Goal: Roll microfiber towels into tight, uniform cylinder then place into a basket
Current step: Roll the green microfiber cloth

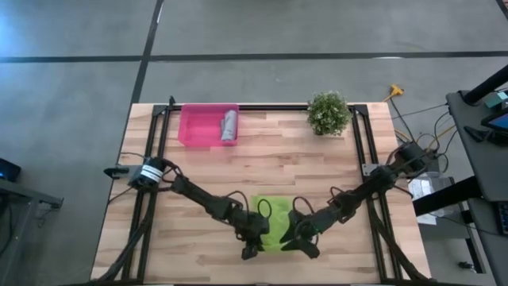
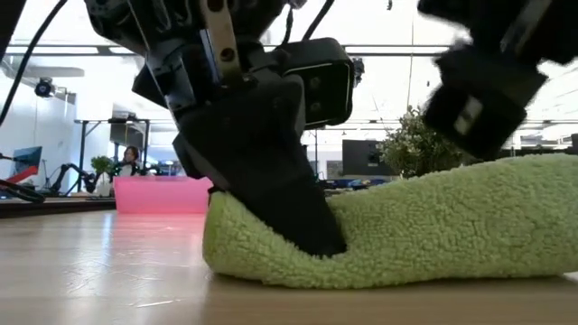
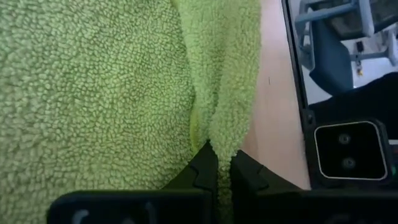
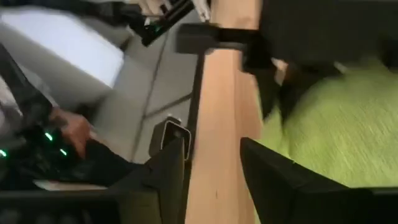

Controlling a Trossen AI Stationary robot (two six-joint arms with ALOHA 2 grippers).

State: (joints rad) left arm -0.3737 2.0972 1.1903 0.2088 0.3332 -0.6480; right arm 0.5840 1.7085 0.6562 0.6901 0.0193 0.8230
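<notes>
Pinching the lime green fluffy microfiber towel (image 3: pixel 112 93) edge, my left gripper (image 3: pixel 217 171) is clamped; its fold runs left-right; right gripper (image 4: pixel 214 162) stands apart.

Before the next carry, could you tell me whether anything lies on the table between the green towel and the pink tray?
Nothing visible does: bare wood lies between the lime green microfiber towel and the translucent pink plastic tray. A rolled grey towel fills the tray's right side.

Left jaws pinching green towel (image 2: pixel 433 226)
</notes>
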